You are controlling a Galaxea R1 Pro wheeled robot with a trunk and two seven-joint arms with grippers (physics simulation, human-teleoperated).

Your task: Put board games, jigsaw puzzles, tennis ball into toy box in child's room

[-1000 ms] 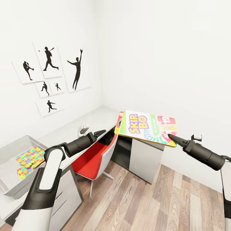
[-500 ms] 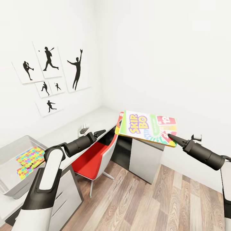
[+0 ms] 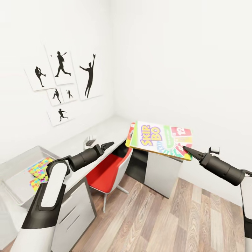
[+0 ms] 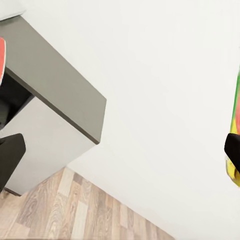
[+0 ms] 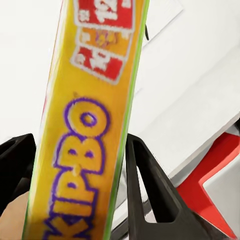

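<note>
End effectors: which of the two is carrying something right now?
The right end effector is clamped on the Skip-Bo board game. The left end effector holds nothing.

toy box (image 3: pixel 21 164) cut by frame edge, puzzles (image 3: pixel 41 169) half-hidden

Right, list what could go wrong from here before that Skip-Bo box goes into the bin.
1. The right gripper pinches the Skip-Bo box only at one corner, with the box sticking out flat beyond the fingers; it may sag or slip in transit.
2. The toy box sits far to the robot's left, past the left gripper, so the swing could clip that arm or the red chair.
</note>
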